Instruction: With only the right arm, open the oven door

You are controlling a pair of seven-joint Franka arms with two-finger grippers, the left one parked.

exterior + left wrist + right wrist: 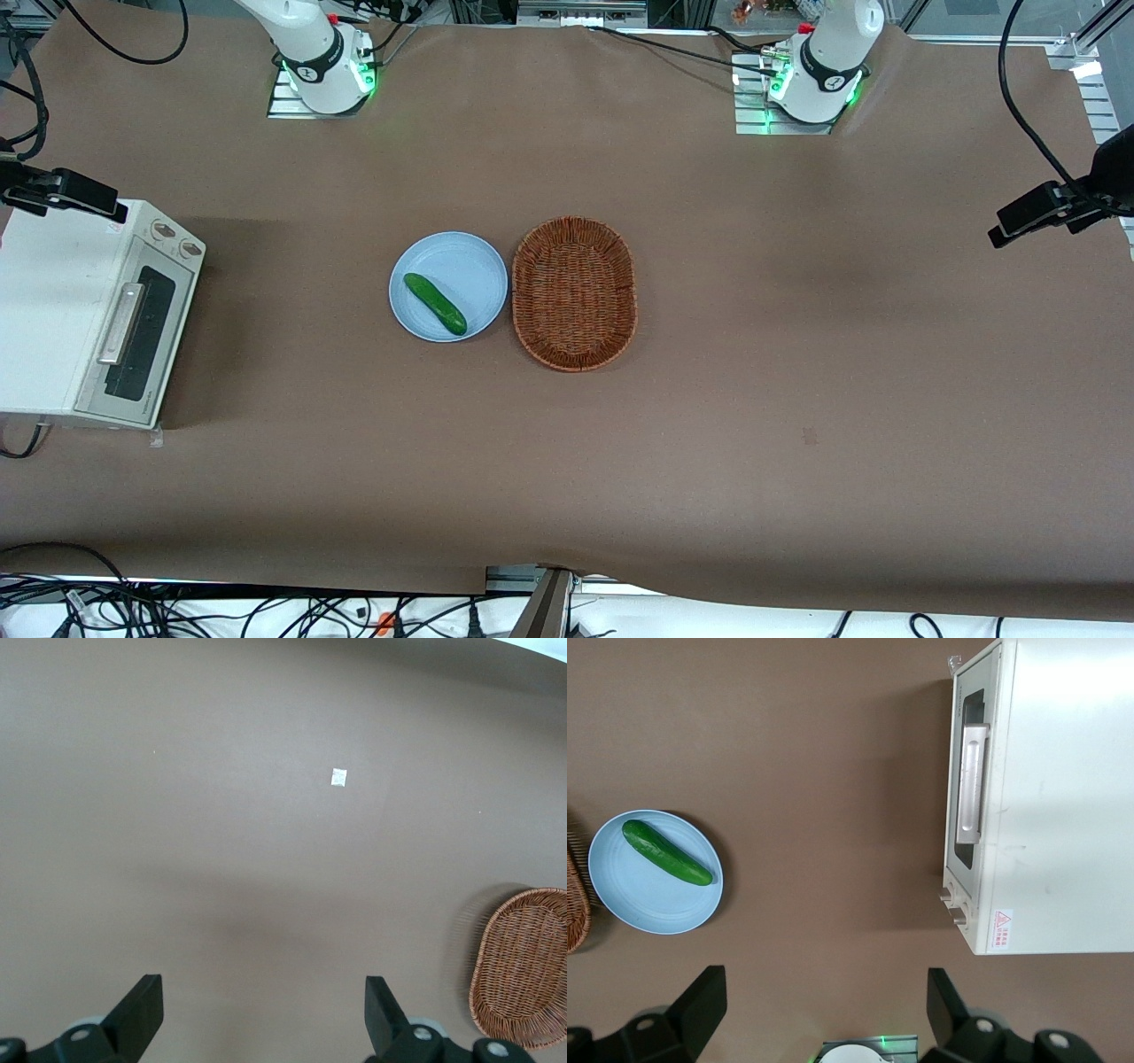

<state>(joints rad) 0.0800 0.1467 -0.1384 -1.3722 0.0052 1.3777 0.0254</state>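
Door [967, 780] shut on oven [1063, 797] — nothing done yet. Hand [824, 1010] spread, high above the counter [815, 744], well clear of handle [974, 782] — whole approach and pull left.

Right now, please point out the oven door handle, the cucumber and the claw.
oven door handle [973, 784], right wrist view, middle of the silver bar.
cucumber [435, 304], front view, middle of its green body.
claw [824, 1010], right wrist view, gap between its open fingers.
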